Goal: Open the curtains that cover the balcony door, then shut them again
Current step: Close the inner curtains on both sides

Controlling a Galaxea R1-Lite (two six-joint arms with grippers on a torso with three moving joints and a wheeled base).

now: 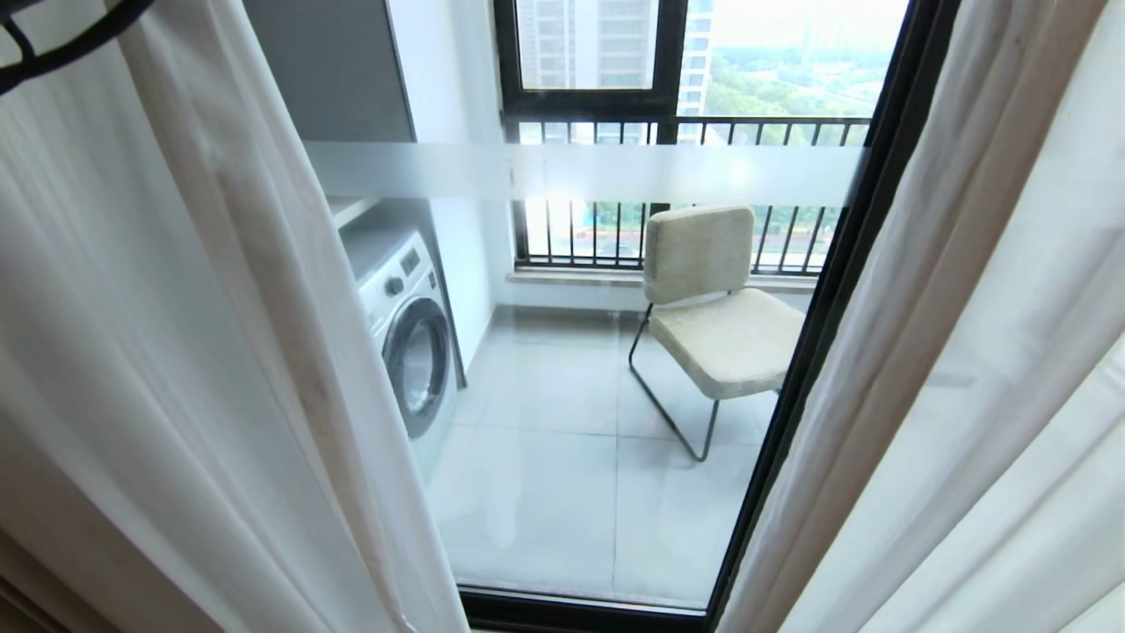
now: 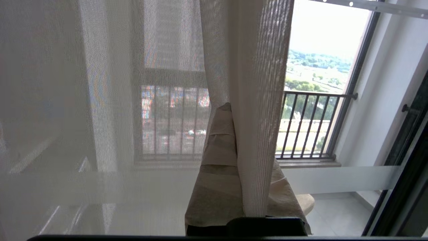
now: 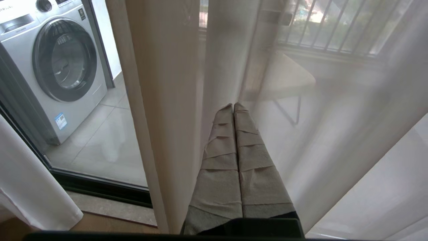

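The sheer white curtains hang parted in the head view, one panel on the left (image 1: 176, 352) and one on the right (image 1: 967, 352). Between them shows the balcony door (image 1: 817, 316), black-framed glass with a frosted band (image 1: 580, 173). Neither gripper shows in that view. In the left wrist view my left gripper (image 2: 234, 112) is shut on the folded edge of the left sheer curtain (image 2: 257, 100), which runs down between its taped fingers (image 2: 217, 167). My right gripper (image 3: 233, 106) is shut on nothing, with folds of the sheer curtain (image 3: 167, 100) hanging beside and beyond it.
Behind the glass stand a washing machine (image 1: 409, 334) on the left and a beige chair (image 1: 716, 325) on a tiled floor. A black-railed outer window (image 1: 703, 132) is at the back. The door's bottom track (image 3: 100, 190) runs along the floor.
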